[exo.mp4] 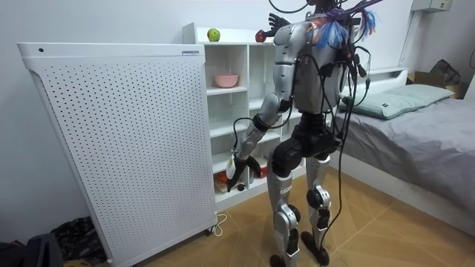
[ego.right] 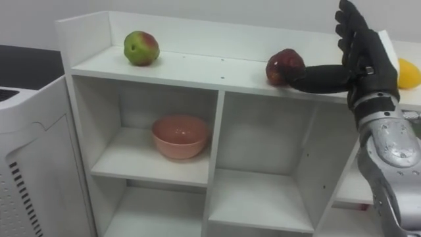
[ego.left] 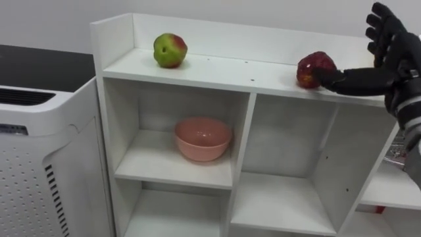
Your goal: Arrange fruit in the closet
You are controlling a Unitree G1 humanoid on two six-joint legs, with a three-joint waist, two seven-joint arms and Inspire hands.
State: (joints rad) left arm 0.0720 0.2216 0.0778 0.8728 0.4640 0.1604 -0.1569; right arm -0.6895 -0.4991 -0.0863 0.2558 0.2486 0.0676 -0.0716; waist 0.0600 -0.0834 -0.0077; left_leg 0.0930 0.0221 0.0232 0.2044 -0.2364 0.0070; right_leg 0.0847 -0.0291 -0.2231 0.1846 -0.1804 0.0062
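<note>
A white closet (ego.left: pixel 112 39) of open compartments is seen from above, with a white appliance (ego.left: pixel 39 145) beside it on the left. On the top shelf (ego.left: pixel 223 71) a green and red apple (ego.left: pixel 170 51) rests near the left end, and a red apple (ego.left: pixel 310 67) rests further right, close to the front edge. The right hand (ego.left: pixel 398 62) is held open beside the red apple, its fingers straight and pointing up, while the thumb (ego.left: pixel 345 80) is stretched sideways and touches the apple's right side; nothing is gripped. A yellow fruit (ego.right: pixel 409 74) lies just behind that hand. A pink bowl (ego.left: pixel 202 138) sits in the compartment below the green and red apple. In the room view the robot is shown standing upright before the closet, with the left hand (exo.mp4: pixel 242 169) hanging low by the lower shelves; whether it is open or closed cannot be told. The main risk is judged to be rolling: a sideways nudge from the thumb could send the round red apple off the front edge. The yellow fruit could also be knocked if the hand is swung back carelessly.
</note>
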